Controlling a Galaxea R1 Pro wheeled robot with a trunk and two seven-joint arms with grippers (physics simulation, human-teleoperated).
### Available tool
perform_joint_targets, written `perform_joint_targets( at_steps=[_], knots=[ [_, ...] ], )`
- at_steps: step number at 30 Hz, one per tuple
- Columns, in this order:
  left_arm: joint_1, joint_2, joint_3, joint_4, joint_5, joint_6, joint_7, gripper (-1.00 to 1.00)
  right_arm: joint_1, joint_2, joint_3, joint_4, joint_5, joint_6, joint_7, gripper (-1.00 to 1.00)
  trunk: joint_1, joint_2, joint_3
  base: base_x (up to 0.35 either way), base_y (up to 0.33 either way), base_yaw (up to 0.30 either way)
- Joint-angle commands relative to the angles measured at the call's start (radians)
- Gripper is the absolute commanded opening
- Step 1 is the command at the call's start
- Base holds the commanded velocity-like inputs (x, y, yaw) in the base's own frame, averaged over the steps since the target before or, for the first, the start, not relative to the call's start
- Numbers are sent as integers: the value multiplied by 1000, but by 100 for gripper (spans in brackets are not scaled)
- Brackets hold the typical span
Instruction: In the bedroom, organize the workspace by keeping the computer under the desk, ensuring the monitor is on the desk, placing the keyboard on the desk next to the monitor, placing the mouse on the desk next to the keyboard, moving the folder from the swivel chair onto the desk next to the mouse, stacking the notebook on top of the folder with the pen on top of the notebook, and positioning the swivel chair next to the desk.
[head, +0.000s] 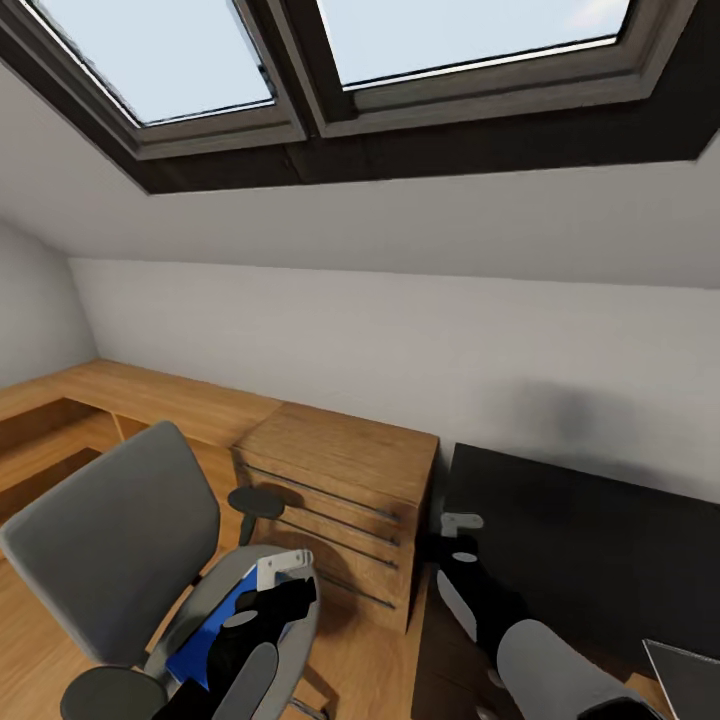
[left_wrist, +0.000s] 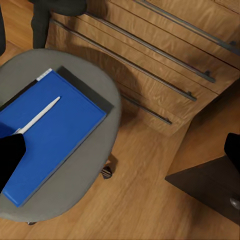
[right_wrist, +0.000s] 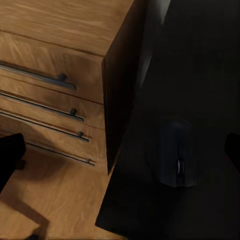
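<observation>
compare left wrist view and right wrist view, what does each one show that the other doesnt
Left wrist: the blue folder lying on the swivel chair seat, with a white pen on it and a dark notebook edge peeking from underneath.

Right wrist: a dark mouse on the black desk top.

Both: the wooden drawer cabinet with dark bar handles, the wood floor, and dark claw fingertips at the picture edges.

The swivel chair (left_wrist: 95, 165) seat carries the folder (left_wrist: 55, 135) — the desk (right_wrist: 200, 60) carries the mouse (right_wrist: 176, 152).
</observation>
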Motion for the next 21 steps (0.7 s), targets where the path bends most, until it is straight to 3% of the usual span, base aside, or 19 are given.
perform_joint_targets(
  at_steps=[1, 7, 21],
  knots=[
    [-1, 1, -2, -2, 9, 1, 10, 100, -6, -3, 11, 61, -9, -30, -3, 100, 0, -1, -2, 16, 5, 0],
    [-1, 0, -4, -2, 10, 1, 10, 100, -18, -23, 11, 129, -10, -74, 2, 100, 0, -1, -2, 6, 2, 0],
    [-1, 0, -5, -5, 10, 1, 8, 100, -31, -29, 11, 144, -12, -70, 2, 100, 0, -1, -2, 18, 0, 0]
  ],
)
